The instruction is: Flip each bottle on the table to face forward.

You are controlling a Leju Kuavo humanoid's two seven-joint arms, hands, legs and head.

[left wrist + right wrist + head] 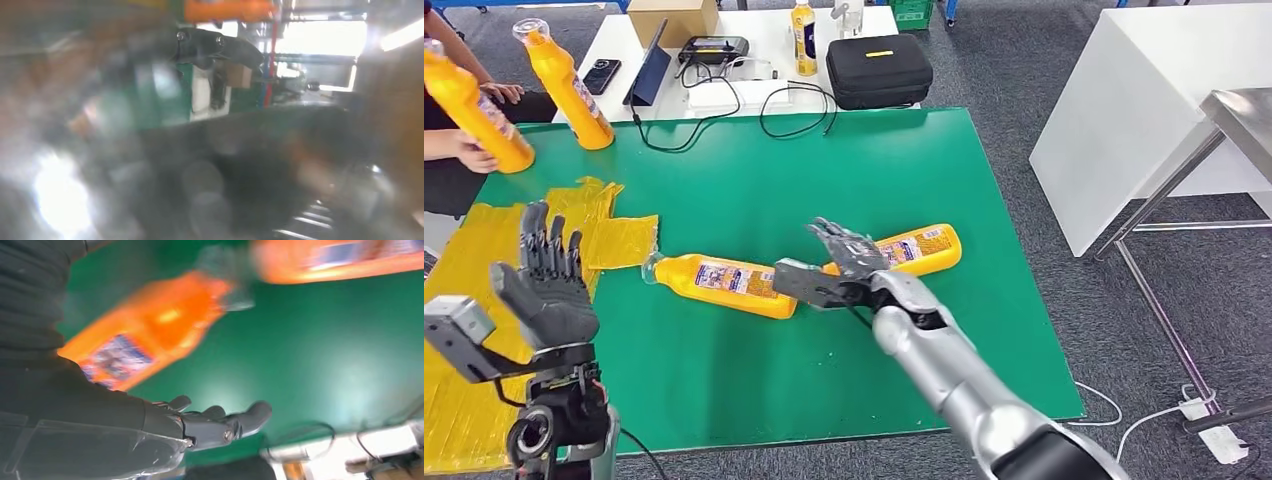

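Two orange bottles lie on their sides on the green table [754, 180]. One bottle [724, 284] lies left of centre with its clear cap to the left. The other bottle [919, 250] lies to its right, partly behind my right hand [839, 265]. That hand hovers open over the gap between them, fingers spread, holding nothing. The right wrist view shows its fingers [225, 422] above the mat beside a blurred bottle [145, 332]. My left hand [549, 280] is raised open at the table's left front edge, palm up, empty.
A person at the far left grips one upright orange bottle [474, 110]; another [569, 85] stands beside it. Yellow plastic sheets [614, 240] lie on the left of the table. Behind is a white table with a black case [879, 70], cables and a small bottle [803, 38].
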